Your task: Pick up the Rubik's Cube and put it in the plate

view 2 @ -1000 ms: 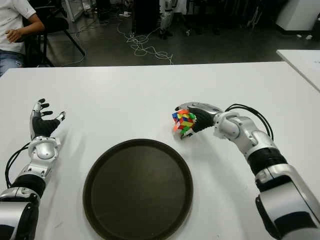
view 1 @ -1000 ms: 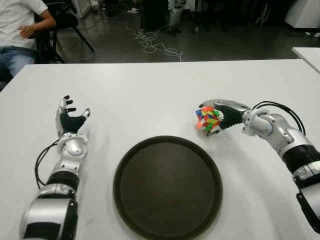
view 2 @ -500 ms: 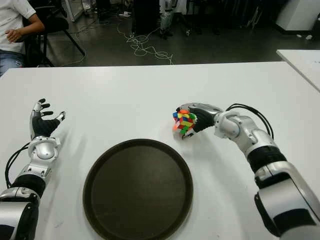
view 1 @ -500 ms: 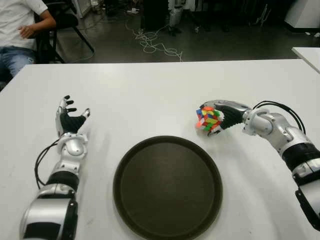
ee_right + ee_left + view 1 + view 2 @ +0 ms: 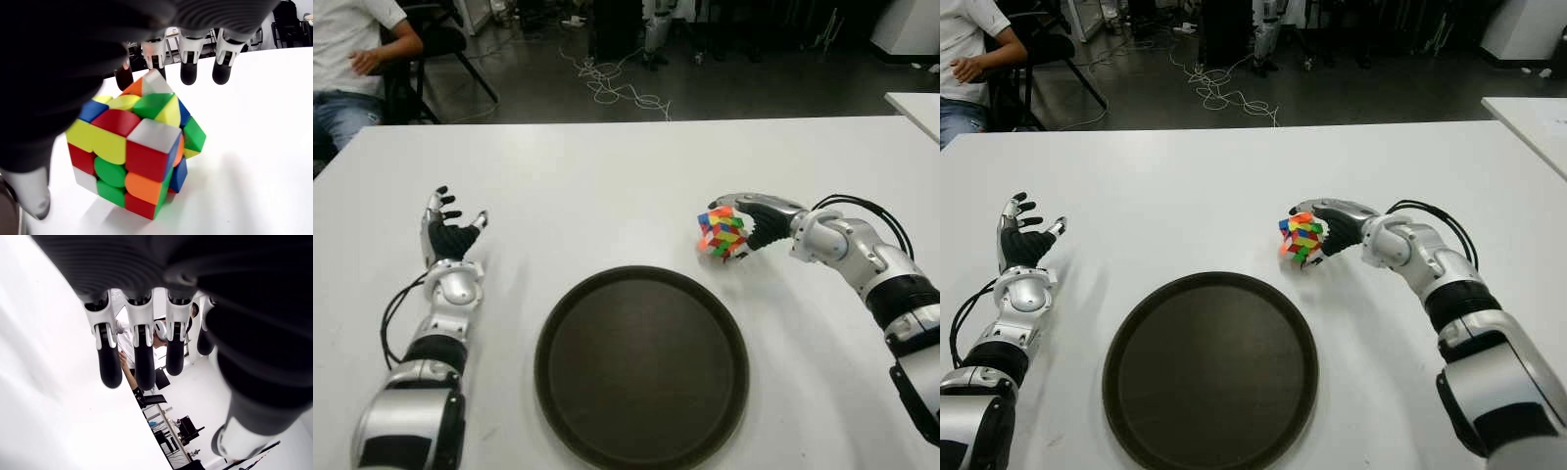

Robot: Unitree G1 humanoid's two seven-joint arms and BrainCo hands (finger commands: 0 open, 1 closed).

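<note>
Since a second ago the right hand [image 5: 756, 221] has edged slightly up and right by the scrambled multicoloured Rubik's Cube [image 5: 722, 232], fingers open around it, just beyond the round dark brown plate [image 5: 641, 366]. The left hand [image 5: 449, 235] shows open-fingered and empty at the white table [image 5: 607, 186]'s left.

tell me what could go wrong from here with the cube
The right hand is open at the Rubik's Cube, fingers only partly around it, so it may slip or roll out. The plate has a raised rim right beside the cube, which could catch it.
</note>
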